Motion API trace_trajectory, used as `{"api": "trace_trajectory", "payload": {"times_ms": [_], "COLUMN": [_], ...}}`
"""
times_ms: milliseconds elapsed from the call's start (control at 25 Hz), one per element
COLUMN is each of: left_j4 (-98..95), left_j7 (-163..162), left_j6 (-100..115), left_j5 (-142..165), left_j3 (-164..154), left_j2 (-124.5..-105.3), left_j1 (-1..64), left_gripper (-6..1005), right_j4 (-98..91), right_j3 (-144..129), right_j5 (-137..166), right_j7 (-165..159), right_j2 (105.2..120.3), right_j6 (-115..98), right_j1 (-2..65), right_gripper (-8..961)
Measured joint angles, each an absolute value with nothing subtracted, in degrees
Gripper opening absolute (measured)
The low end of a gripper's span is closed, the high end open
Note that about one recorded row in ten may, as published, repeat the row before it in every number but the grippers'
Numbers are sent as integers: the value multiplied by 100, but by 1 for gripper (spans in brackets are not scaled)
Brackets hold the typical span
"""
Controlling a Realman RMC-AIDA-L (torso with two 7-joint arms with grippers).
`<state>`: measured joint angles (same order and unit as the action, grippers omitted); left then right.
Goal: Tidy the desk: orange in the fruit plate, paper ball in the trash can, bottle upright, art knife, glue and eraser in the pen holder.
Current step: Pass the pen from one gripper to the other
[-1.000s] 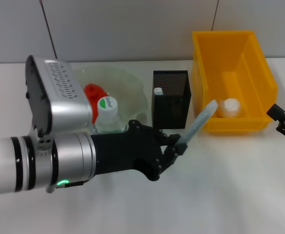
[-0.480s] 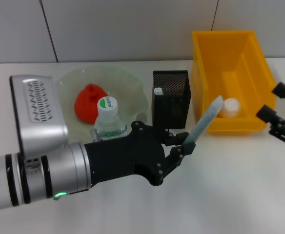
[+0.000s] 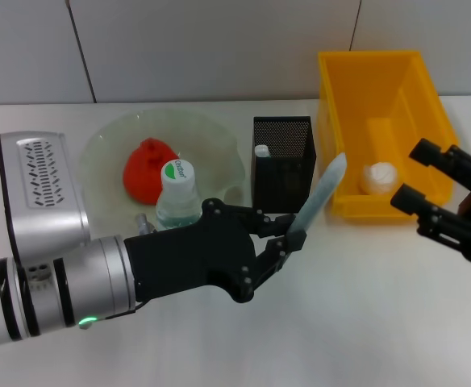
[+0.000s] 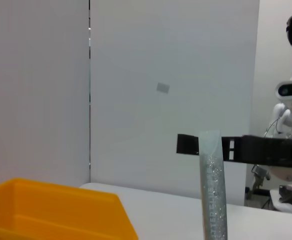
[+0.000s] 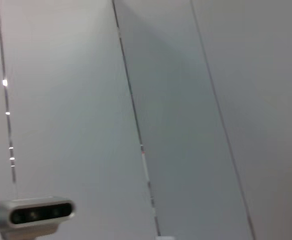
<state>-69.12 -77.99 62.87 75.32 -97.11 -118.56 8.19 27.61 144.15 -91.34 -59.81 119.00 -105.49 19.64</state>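
My left gripper [image 3: 293, 234] is shut on a pale blue-grey art knife [image 3: 320, 193], held tilted just right of the black mesh pen holder [image 3: 282, 165], its tip near the holder's rim height. The knife also shows upright in the left wrist view [image 4: 212, 190]. A white item [image 3: 261, 151] stands inside the holder. The orange [image 3: 148, 168] lies in the clear fruit plate [image 3: 211, 141]. The bottle [image 3: 177, 197] stands upright at the plate's front. The paper ball [image 3: 379, 177] lies in the yellow bin [image 3: 368, 56]. My right gripper [image 3: 419, 175] is open, empty, in front of the bin's right side.
The yellow bin stands at the back right, close beside the pen holder; its corner shows in the left wrist view [image 4: 51, 210]. My left forearm [image 3: 58, 282] covers the front left of the white table [image 3: 364, 322]. The right wrist view shows wall and a silver camera unit.
My left arm has drawn back to the left, bringing the knife closer to the pen holder. My right gripper has moved in from the right edge toward the bin.
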Motion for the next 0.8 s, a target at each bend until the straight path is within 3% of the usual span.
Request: {"api": "trace_trajectory", "payload": {"times_ms": [800], "left_j4": [-6677], "left_j7": [-7436], "left_j6": [6343], "left_j5": [7508], "left_j3": [-9685], "left_j2": [-11869], "left_j1": [991], "left_gripper": [142], "right_j4": [2428], "right_j3": [14203], "right_j5": [-9157], "right_j7": [-6029], "right_j2": [11940], "right_j6": [-10801], "right_j1": [2299], "right_gripper": [810]}}
